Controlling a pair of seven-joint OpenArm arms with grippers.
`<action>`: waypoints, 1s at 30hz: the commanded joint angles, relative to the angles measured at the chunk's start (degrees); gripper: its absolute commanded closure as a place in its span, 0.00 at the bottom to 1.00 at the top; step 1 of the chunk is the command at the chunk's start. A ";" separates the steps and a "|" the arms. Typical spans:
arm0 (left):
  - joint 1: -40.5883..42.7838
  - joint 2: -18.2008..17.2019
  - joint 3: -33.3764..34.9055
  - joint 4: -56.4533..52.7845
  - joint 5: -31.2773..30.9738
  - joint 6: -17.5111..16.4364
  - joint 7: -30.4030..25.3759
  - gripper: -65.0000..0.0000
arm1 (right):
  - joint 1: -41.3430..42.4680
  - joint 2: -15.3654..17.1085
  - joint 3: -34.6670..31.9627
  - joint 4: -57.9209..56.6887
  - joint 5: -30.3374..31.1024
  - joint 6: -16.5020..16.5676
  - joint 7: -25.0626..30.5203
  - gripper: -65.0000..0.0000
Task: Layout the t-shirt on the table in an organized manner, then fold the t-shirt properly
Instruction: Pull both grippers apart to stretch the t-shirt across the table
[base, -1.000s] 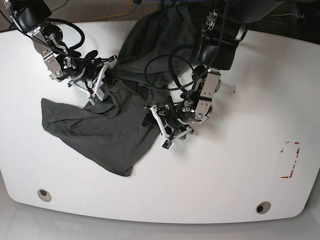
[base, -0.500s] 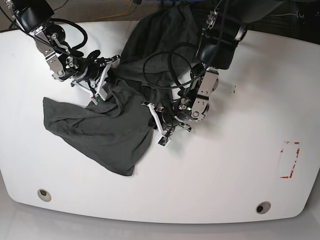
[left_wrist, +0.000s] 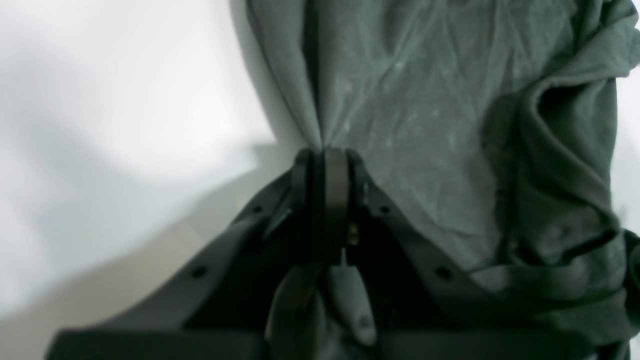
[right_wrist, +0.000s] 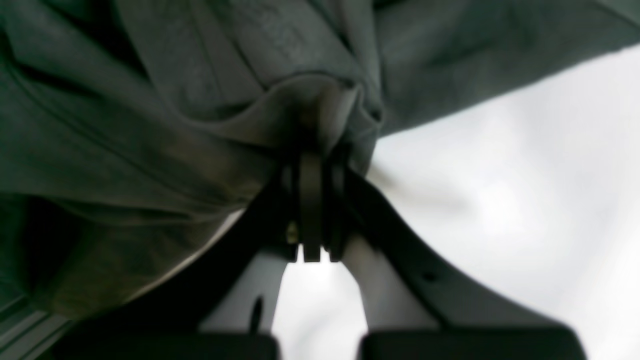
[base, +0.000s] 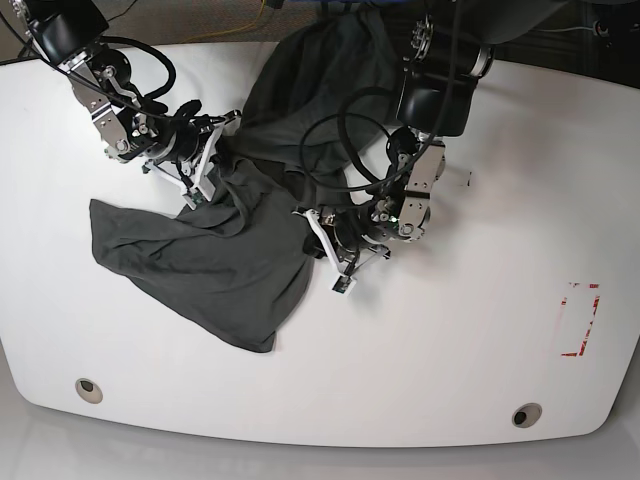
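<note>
No brand, label or writing can be read on the t-shirt (base: 230, 250), which lies crumpled across the left and middle of the table (base: 480, 340), one part spread toward the left edge and another running up past the far edge. At the base view's left, the right gripper (base: 205, 160) reaches in from the far left corner, jaws clamped tight on a bunched fold of the t-shirt's upper part. Further right, the left gripper (base: 318, 228) comes down from the far side with its wrist bent toward the cloth, jaws pinched together on the t-shirt's right edge, fabric gathering into pleats at the fingertips (left_wrist: 336, 165).
</note>
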 joint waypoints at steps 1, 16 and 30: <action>-0.70 -2.78 -1.58 1.04 2.29 1.37 2.27 0.96 | -0.53 0.94 -0.23 0.00 -0.11 0.12 -2.45 1.00; 4.75 -12.45 -8.70 11.07 2.21 1.37 2.44 0.96 | -2.91 0.59 13.40 -1.41 -0.11 0.12 -2.45 1.00; 14.24 -17.72 -19.16 22.85 2.21 1.29 7.10 0.96 | 6.76 0.50 15.68 -11.25 -0.11 0.65 -2.45 1.00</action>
